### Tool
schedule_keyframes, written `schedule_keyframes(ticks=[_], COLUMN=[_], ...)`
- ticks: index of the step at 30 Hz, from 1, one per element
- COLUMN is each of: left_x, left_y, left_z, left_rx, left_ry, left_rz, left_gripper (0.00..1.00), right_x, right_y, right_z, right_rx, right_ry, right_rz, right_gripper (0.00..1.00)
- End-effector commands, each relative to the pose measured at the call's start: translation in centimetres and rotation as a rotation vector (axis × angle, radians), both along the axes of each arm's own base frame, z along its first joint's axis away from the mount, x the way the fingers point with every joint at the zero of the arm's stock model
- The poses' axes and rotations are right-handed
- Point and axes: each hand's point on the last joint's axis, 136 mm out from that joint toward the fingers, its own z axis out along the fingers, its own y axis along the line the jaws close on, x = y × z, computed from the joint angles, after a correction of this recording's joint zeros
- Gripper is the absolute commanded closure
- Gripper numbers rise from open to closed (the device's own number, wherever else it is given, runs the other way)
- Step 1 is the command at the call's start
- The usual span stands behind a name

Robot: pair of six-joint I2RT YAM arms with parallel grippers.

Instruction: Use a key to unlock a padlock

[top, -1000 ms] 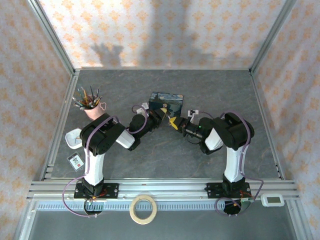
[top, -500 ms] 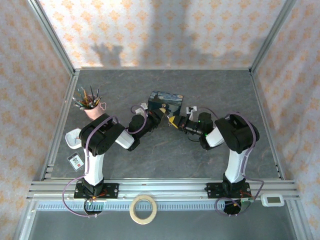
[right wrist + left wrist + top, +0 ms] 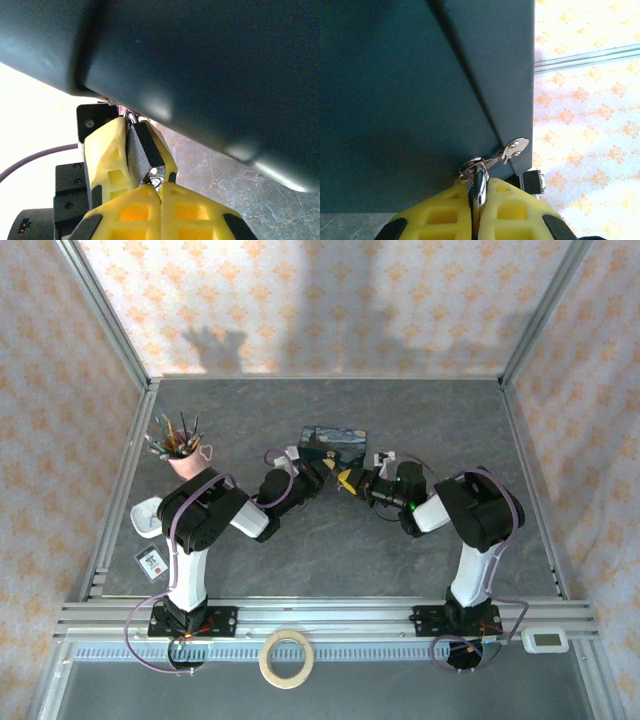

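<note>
Grey stone-look table point(image 3: 330, 560) inside a papered enclosure; both arms reach to the middle and meet just in front of a blue tin point(image 3: 333, 443), their yellow fingertips almost touching. The left gripper point(image 3: 477, 187) is closed tight, and from the right wrist camera a small dark block, taken to be the padlock point(image 3: 142, 147), sits pinched between its fingers. The right gripper point(image 3: 159, 192) is also closed tight, with a silvery sliver at its tips, judged to be the key point(image 3: 154, 176), against the near end of the padlock. Whether the key is seated in the keyhole cannot be told. A loose ring point(image 3: 469, 167) with a small silvery piece hangs off the work, close to the tin's side. Risks noted: the padlock is held on a narrow grip, so a twist on the key may turn the lock in the fingers instead of freeing it, or drop it. A slightly crooked key could bend or slip out of the right fingertips. The hanging ring could catch between fingers. The tin is close enough to be knocked by either wrist.
</note>
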Motion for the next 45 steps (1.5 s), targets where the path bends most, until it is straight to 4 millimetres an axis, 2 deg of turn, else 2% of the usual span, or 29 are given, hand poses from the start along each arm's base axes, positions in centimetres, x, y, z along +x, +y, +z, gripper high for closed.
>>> schedule_keyframes(ticks=[1,5,10,11,17,22,27,32,36,40,45], left_x=[-3.2,-3.4,-4.2,-4.2,-4.7,-4.6,-4.4,-3.8,-3.1,-2.3,-1.9], left_y=[-3.6,-3.6,-3.6,-3.6,-3.5,-3.2,-2.9,-2.5,-2.1,-1.4,-1.1], left_z=[5.4,6.3,8.5,7.8,8.5,8.4,7.8,7.0,6.5,6.3,6.6], left_rx=[-0.072,-0.078,-0.135,-0.129,-0.175,-0.202,-0.171,-0.152,-0.123,-0.107,-0.130], left_ry=[-0.132,-0.171,-0.275,-0.275,-0.365,-0.377,-0.365,-0.309,-0.267,-0.236,-0.226], left_rz=[-0.198,-0.203,-0.213,-0.216,-0.222,-0.201,-0.177,-0.144,-0.102,-0.040,-0.008], left_gripper=[1.00,1.00,1.00,1.00,1.00,1.00,1.00,1.00,1.00,1.00,1.00], right_x=[2.8,2.7,2.3,2.2,1.6,1.4,1.5,1.6,1.6,1.5,1.0], right_y=[-1.8,-2.1,-2.4,-2.3,-2.4,-2.3,-2.4,-2.5,-2.8,-3.2,-3.2], right_z=[0.7,0.0,-0.1,0.3,4.3,6.1,5.3,3.3,2.2,2.0,1.0], right_rx=[0.028,0.058,0.171,0.208,0.485,0.586,0.562,0.423,0.274,0.161,0.033], right_ry=[-0.009,0.050,0.194,0.214,0.298,0.328,0.327,0.279,0.209,0.129,0.089], right_rz=[-0.167,-0.196,-0.229,-0.227,-0.200,-0.180,-0.201,-0.242,-0.268,-0.285,-0.283], right_gripper=[1.00,1.00,1.00,1.00,1.00,1.00,1.00,1.00,0.87,0.72,0.62])
